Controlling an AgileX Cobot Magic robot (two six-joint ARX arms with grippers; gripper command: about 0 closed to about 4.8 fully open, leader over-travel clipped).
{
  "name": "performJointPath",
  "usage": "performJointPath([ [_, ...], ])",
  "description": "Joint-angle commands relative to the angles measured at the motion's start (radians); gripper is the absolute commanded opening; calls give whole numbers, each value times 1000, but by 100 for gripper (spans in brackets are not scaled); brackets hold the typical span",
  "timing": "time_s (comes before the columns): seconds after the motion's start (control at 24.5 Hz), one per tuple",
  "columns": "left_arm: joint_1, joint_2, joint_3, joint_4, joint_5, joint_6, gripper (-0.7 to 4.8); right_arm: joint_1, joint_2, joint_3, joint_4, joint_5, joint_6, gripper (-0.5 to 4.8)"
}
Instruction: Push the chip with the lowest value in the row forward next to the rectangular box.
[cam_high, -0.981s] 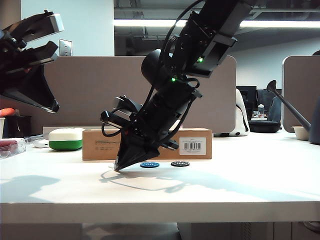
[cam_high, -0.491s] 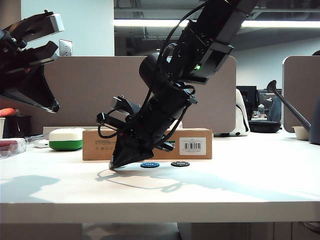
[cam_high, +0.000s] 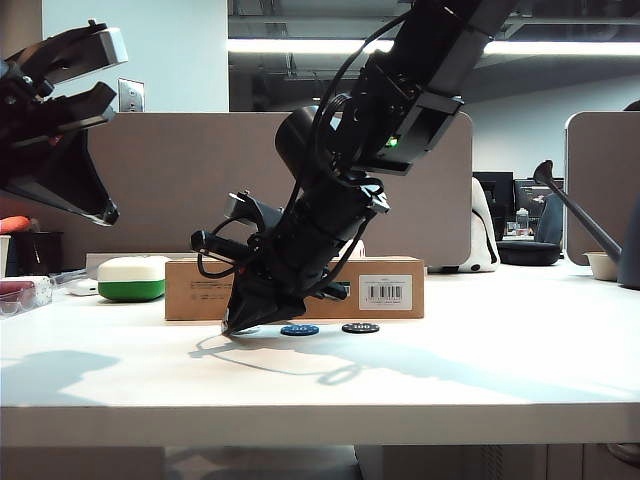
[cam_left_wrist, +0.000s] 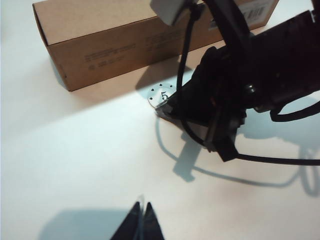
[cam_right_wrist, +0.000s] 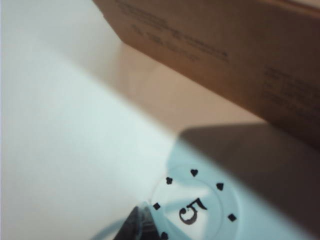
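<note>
From the exterior view, the right gripper (cam_high: 232, 327) is angled steeply down with its tip on the counter (cam_high: 450, 370), just in front of the rectangular box (cam_high: 200, 290); the white chip (cam_high: 248, 330) peeks out as a pale sliver beside that tip, with the blue chip (cam_high: 299, 329) and the black chip (cam_high: 360, 327) lying to its right, the three roughly in a row. The left gripper (cam_high: 60, 75) hangs high at the far left, well clear, with its jaws shut. A green-and-white case (cam_high: 131, 278) sits beyond the box's left end. In the left wrist view, the left gripper (cam_left_wrist: 141, 220) shows only as dark finger ends low in the picture, while the chip (cam_left_wrist: 161, 95), marked 5, lies in the box's shadow near the rectangular box (cam_left_wrist: 100, 45), the right arm's tip touching its rim. In the right wrist view, the right gripper (cam_right_wrist: 137, 222) has its jaws drawn together into one point pressed against the chip (cam_right_wrist: 197, 207), and a strip of bare counter separates the chip from the rectangular box (cam_right_wrist: 225, 45). The push looks well under way, not finished. The next move calls for a short, straight nudge toward the box, staying low so the tip does not ride over the chip.
</note>
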Motion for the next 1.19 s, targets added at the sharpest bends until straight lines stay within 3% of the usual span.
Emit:
performJointPath([
  [0.04,0,-3,3,12,0,1,-5,-2,27,-13,-80,49,5,-9],
  [0.78,0,-3,3,12,0,1,-5,-5,27,-13,-156,38,26,-9],
  [0.98,0,-3,3,12,0,1,-5,-8,27,-13,-151,115,26,-9],
  [1.19,0,-3,3,12,0,1,-5,-29,28,-13,-106,123,26,-9],
])
